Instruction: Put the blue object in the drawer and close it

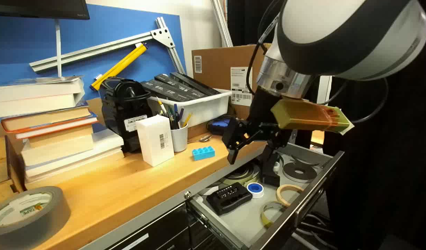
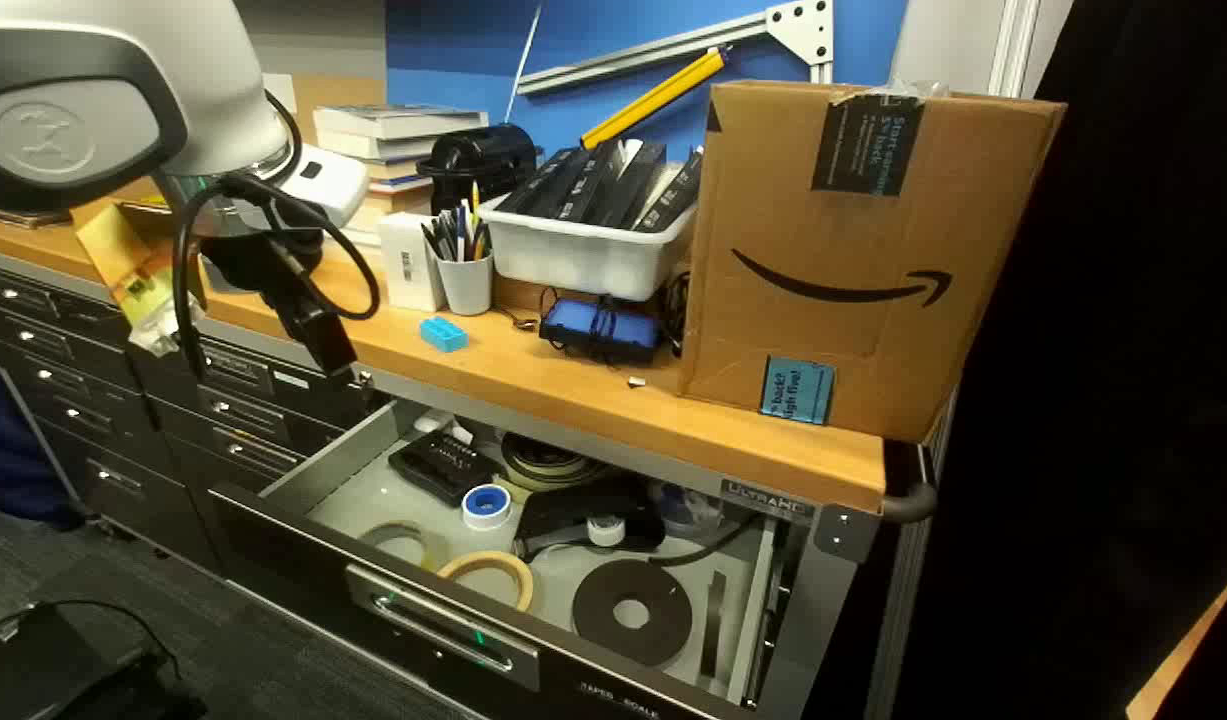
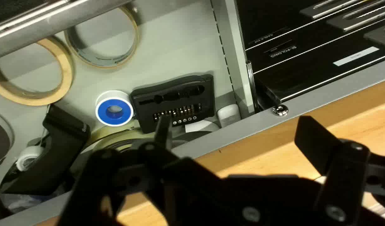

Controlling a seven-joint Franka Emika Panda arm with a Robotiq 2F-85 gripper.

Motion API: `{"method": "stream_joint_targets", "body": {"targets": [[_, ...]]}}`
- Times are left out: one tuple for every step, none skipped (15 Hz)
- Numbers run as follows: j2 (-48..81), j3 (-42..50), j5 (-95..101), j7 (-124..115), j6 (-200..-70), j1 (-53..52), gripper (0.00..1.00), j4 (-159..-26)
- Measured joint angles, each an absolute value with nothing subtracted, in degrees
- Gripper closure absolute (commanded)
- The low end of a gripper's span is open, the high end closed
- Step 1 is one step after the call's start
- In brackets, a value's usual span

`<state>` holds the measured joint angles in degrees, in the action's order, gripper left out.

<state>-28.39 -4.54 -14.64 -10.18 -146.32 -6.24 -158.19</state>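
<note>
Hand [image 3: 236, 133] spread wide, empty; blue brick [image 1: 203, 153] w/ long axis approx. L-R in an exterior view.

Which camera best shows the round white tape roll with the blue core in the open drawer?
The wrist view: the round white tape roll with the blue core appears largest there, its face least flattened. Both exterior views show that face too, but smaller and flatter.
</note>
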Motion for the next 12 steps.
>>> {"method": "stream_joint_targets", "body": {"targets": [[-28.40, -4.54, -14.64, -10.18, -146.32, -6.24, 0.00, -158.14], [-28.42, -4.54, -14.64, -10.18, -146.32, -6.24, 0.00, -158.12], [-28.42, -4.54, -14.64, -10.18, -146.32, -6.24, 0.00, -158.11], [-28.42, -4.54, -14.64, -10.18, -146.32, -6.24, 0.00, -158.11], [-28.42, -4.54, -14.64, -10.18, -146.32, -6.24, 0.00, -158.11], [-28.42, -4.54, -14.64, -10.18, -146.32, -6.24, 0.00, -158.11], [-28.42, -4.54, -14.64, -10.18, -146.32, -6.24, 0.00, -158.11], [-28.39, -4.54, -14.47, -10.13, -146.31, -6.24, 0.00, -158.11], [-28.33, -4.62, -13.53, -10.13, -145.97, -6.16, 0.00, -157.99], [-28.24, -4.97, -11.82, -10.37, -145.27, -5.79, 0.00, -157.66], [-28.04, -5.74, -9.22, -10.88, -144.03, -5.05, 0.00, -156.94], [-27.71, -6.66, -6.67, -11.39, -142.16, -4.29, 0.00, -155.75]]}}
